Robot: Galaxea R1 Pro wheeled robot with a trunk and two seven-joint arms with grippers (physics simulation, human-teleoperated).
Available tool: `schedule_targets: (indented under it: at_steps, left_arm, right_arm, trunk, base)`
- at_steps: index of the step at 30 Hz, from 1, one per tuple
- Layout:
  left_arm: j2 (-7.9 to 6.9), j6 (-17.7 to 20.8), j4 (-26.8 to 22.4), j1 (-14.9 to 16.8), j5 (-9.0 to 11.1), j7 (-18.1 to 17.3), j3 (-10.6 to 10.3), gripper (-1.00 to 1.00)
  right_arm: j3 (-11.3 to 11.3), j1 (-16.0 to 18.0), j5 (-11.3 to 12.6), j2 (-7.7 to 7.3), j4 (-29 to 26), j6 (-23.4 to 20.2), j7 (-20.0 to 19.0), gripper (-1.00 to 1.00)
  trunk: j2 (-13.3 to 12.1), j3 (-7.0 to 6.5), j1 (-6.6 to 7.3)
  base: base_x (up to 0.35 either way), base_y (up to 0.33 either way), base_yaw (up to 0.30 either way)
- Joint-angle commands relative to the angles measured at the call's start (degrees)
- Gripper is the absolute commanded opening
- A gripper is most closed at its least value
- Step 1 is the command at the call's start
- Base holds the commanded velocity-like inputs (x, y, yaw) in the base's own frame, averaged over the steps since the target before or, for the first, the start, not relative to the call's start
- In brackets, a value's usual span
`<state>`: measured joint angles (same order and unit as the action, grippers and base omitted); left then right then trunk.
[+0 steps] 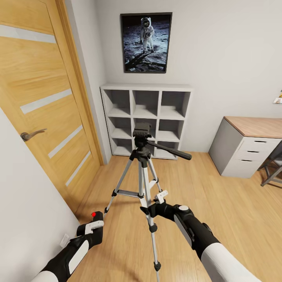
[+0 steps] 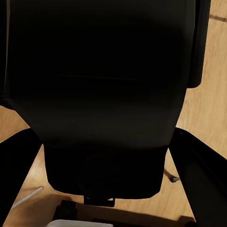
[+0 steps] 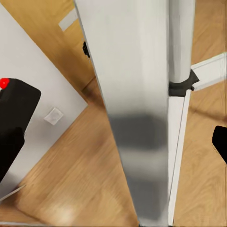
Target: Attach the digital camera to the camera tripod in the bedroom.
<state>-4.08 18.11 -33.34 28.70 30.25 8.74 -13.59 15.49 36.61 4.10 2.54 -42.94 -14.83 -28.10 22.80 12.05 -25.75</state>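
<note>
Black digital camera (image 1: 96, 217), upright silver camera tripod (image 1: 143, 172)

1. The head view is bright and evenly lit, with soft, diffuse light and no glare on the white walls.
2. Faint shadows lie on the plank floor (image 1: 219, 219) under the camera tripod (image 1: 143, 172).
3. Straight lines bend toward the head view's edges, notably the oak door (image 1: 43, 105) at left.
4. In the left wrist view, the digital camera (image 2: 101, 94) is a nearly featureless dark mass.
5. In the right wrist view, the close tripod leg is blurred.

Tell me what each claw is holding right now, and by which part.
The left claw holds the digital camera by its body. The right claw holds nothing; it is open around a silver leg of the camera tripod, partway down.
</note>
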Motion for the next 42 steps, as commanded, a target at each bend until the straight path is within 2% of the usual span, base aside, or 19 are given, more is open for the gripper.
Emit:
schedule_targets:
  at_steps: [1,13,18,22,42]
  left_arm:
    - [-0.10,0.17,-0.14,0.04,0.56,0.58,-0.47,-1.00]
    - [-0.14,0.17,-0.14,0.04,0.59,0.58,-0.47,-1.00]
    - [-0.14,0.17,-0.14,0.04,0.57,0.58,-0.47,-1.00]
    - [-0.19,0.17,-0.14,0.04,0.58,0.58,-0.47,-1.00]
    - [0.02,-0.44,-1.21,0.04,0.06,0.66,-0.27,-1.00]
  right_arm:
    - [0.03,0.04,0.46,0.00,0.02,-0.32,0.21,1.00]
    - [-0.15,0.04,0.72,0.03,2.31,2.38,2.61,1.00]
    - [-0.11,0.04,0.86,0.25,2.47,2.77,6.07,1.00]
    - [-0.13,0.04,0.90,0.98,2.56,2.81,7.90,1.00]
    - [0.00,0.04,0.75,1.44,2.69,2.95,8.29,1.00]
  trunk:
    - [0.12,0.11,-0.03]
    - [0.12,0.11,-0.03]
    - [0.12,0.11,-0.03]
    - [0.12,0.11,-0.03]
    - [0.12,0.11,-0.03]
  base:
    - [0.000,0.000,0.000]
    - [0.000,0.000,0.000]
    - [0.000,0.000,0.000]
    - [0.000,0.000,0.000]
    - [0.000,0.000,0.000]
